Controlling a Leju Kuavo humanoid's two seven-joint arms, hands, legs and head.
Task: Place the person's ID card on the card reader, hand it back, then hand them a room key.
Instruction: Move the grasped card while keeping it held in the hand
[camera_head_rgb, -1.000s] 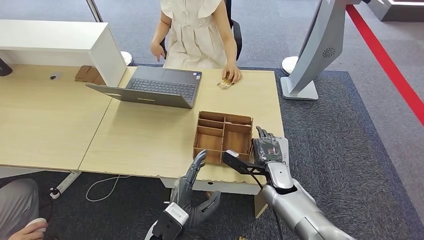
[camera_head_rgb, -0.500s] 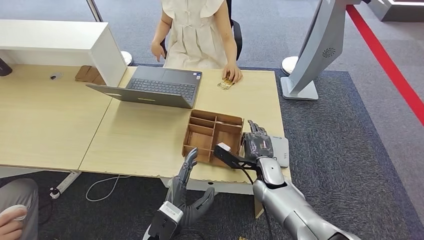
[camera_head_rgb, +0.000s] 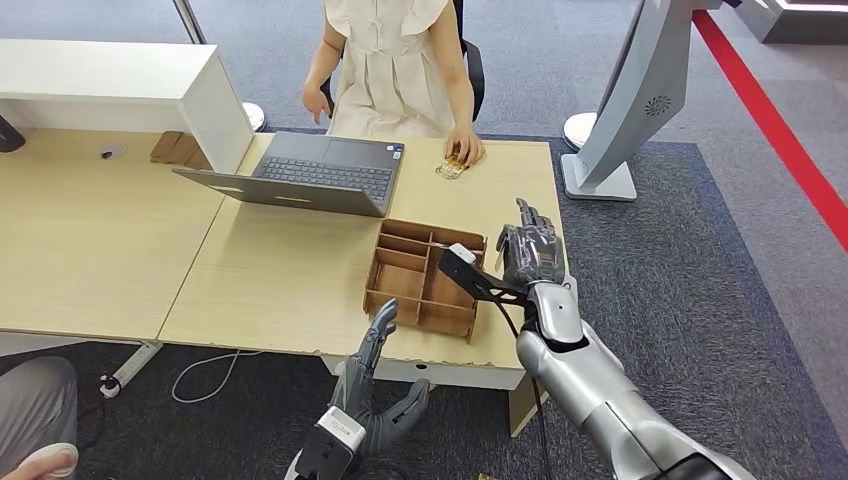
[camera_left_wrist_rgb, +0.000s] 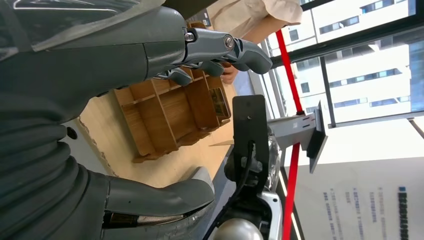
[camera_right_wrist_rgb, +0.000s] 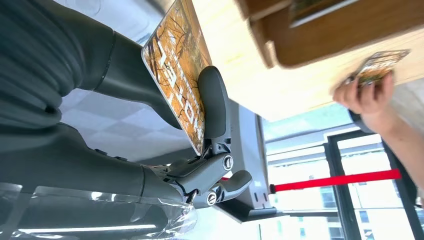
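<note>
Light wood forms the bench, set on grey carpet. A patterned room key is gripped by the right hand above the bench's right edge, beside the wooden tray. The left hand is held open, empty, in front of the near edge.

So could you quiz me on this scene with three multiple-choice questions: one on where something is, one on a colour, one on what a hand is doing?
1. Where is the laptop relative to the wooden compartment tray?
A. Farther from the robot, toward the person
B. Inside the tray
C. On the floor

2. What colour is the stripe on the floor?
A. Blue
B. Red
C. Yellow

3. What is the right hand doing?
A. Resting flat on the laptop
B. Hanging with nothing in it
C. Holding a patterned orange card

Answers: 1 A, the head view shows the laptop beyond the tray. 2 B, it is plainly red. 3 C, the right wrist view shows the thumb pressing the card.
</note>
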